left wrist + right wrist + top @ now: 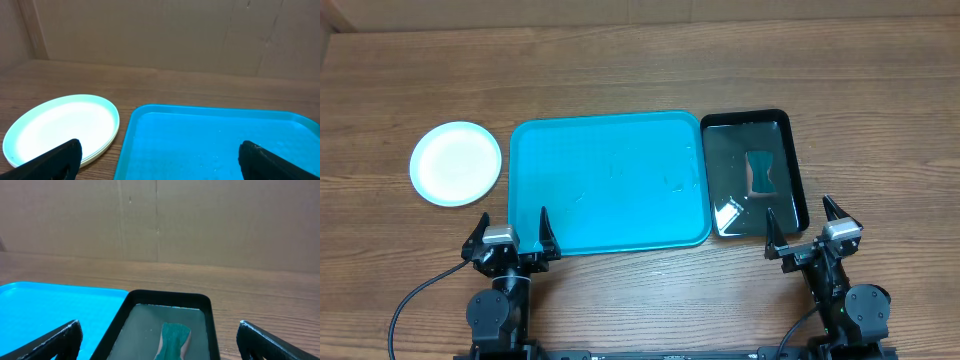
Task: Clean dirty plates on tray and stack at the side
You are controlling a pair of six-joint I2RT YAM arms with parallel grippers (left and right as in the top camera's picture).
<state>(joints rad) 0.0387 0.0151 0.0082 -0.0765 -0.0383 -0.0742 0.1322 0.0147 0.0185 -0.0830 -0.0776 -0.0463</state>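
A large rectangular turquoise-blue plastic tray [610,180] is seen at the centre of a wooden worktop [640,60]. Nothing is carried on it except a few faint marks, possibly water. The round shallow plates [456,163] are stacked on the worktop just left of this tray, apart from its rim. A pale whitish plate is on top. Layered rims are seen beneath it in the left wrist view, though their number cannot be made out for certain. A smaller glossy black tray [167,295] is placed close against the turquoise tray's right edge, and shallow liquid and a green sponge [172,337] are held in it.

The left fingers [50,165] are spread wide and empty at the turquoise tray's near left corner. The right fingers [50,342] are likewise spread and empty, to the right of the turquoise tray at the black tray's near edge.

The task is judged finished or nearly so, so the chief risks come from stray motion. If the left fingers were driven forward while spread, the turquoise tray's rim could be caught, or the stack beside it could be pushed askew. If the black tray were struck by the right fingers, liquid could be slopped onto the worktop. Smears on the lower plates could also go unnoticed, since their faces are hidden by the top plate.
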